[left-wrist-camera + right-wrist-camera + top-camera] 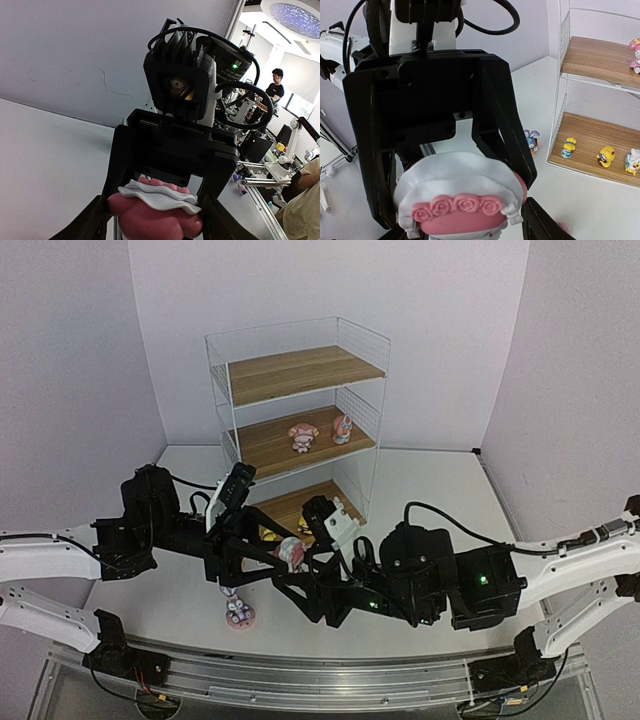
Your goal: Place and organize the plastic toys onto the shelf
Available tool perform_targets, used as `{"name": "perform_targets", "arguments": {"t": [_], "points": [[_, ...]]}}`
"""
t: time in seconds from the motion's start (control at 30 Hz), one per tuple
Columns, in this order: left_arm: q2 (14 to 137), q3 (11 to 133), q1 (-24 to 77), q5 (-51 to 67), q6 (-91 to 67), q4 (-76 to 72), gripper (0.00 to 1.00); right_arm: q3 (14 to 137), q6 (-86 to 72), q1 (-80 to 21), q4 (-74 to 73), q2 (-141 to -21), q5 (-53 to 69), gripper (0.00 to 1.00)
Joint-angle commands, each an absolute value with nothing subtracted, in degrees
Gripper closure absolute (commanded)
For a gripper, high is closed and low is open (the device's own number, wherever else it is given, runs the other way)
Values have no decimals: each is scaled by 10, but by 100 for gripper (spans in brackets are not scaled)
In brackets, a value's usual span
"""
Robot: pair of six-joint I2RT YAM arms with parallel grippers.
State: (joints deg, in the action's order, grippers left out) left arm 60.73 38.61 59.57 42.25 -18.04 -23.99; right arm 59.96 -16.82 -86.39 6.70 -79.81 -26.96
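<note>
A pink-white round toy (290, 553) with a white frill and pink roses hangs between my two grippers, which face each other above the table. My left gripper (156, 222) has its fingers pressed on both sides of the toy (152, 215). My right gripper (465, 230) also closes around the toy (460, 197) from the opposite side. A purple-blue bunny (239, 612) stands on the table below them and another shows in the right wrist view (532, 141). The white wire shelf (300, 370) stands behind, with two pink-white toys (303, 436) (342, 427) on its middle board.
The bottom board (590, 132) holds small yellow and white toys (568, 147) (606, 155) (632, 161). A bit of another pink toy (562, 226) lies on the table. The top board (300, 370) is bare. The metal rail (320, 680) runs along the near edge.
</note>
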Motion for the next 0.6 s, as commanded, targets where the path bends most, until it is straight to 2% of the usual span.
{"name": "perform_targets", "arguments": {"t": [0.0, 0.33, 0.43, 0.57], "points": [[600, 398, 600, 415, -169, -234, 100, 597, -176, -858, 120, -773, -276, 41], [593, 397, 600, 389, -164, -220, 100, 580, -171, -858, 120, -760, -279, 39], [598, 400, 600, 393, -164, -224, 100, 586, -169, -858, 120, -767, -280, 48], [605, 402, 600, 396, -165, -227, 100, 594, -166, -858, 120, -777, -283, 69]]}}
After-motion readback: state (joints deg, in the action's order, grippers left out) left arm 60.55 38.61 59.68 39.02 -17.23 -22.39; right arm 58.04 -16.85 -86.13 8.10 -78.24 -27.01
